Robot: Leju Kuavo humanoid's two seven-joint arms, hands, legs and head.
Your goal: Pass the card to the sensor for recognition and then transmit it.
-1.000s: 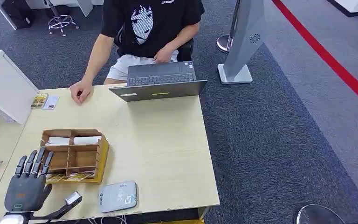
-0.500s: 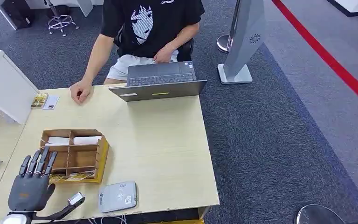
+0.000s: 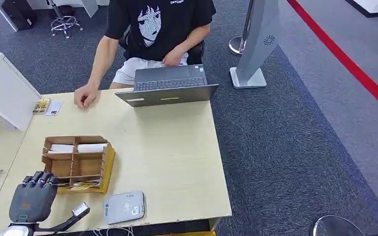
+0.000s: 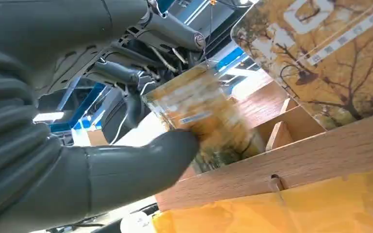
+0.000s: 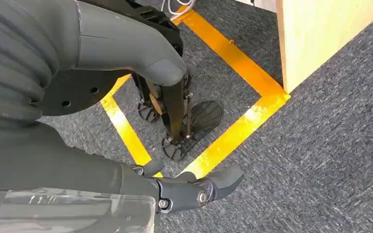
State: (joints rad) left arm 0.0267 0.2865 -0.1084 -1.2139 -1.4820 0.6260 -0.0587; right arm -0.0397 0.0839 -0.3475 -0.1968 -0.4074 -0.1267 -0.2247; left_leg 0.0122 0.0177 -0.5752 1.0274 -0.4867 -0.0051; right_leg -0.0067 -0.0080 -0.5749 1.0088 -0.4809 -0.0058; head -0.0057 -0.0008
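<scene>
**Ana:** Card (image 4: 199, 116) first: where is it sitting at this moment?

**Ben:** In the front row of the wooden organizer (image 3: 78, 162) on the desk (image 3: 172, 147), at the near-left corner. The left wrist view shows the left robot hand (image 3: 32, 199) with its thumb pressed on one face of the card and darker fingers behind it, so I judge it is pinching the card while the lower edge is down in the slot.

**Ana:** And from the head view?

**Ben:** The fingers are curled down over the organizer's front edge. The card itself is hidden there by the hand.

**Ana:** What about the other arm?

**Ben:** The right robot hand (image 5: 194, 187) hangs beside the desk above the carpet, fingers loosely apart, holding nothing.

**Ana:** So how should the lift go?

**Ben:** Draw the card straight up along the slot walls, without twisting, so it does not catch the wooden divider or drag the neighbouring card (image 4: 330, 58) out with it. The card looks thin and glossy, so a firm pinch matters; a slack one may let it slide.

**Ana:** Then to the sensor?

**Ben:** Yes, the grey reader (image 3: 124, 207) lies just beside the organizer near the desk's front edge. Carry the card low and flat over its top face. The person (image 3: 152, 29) behind the laptop (image 3: 170, 88) is probably the one to receive it afterwards.
</scene>
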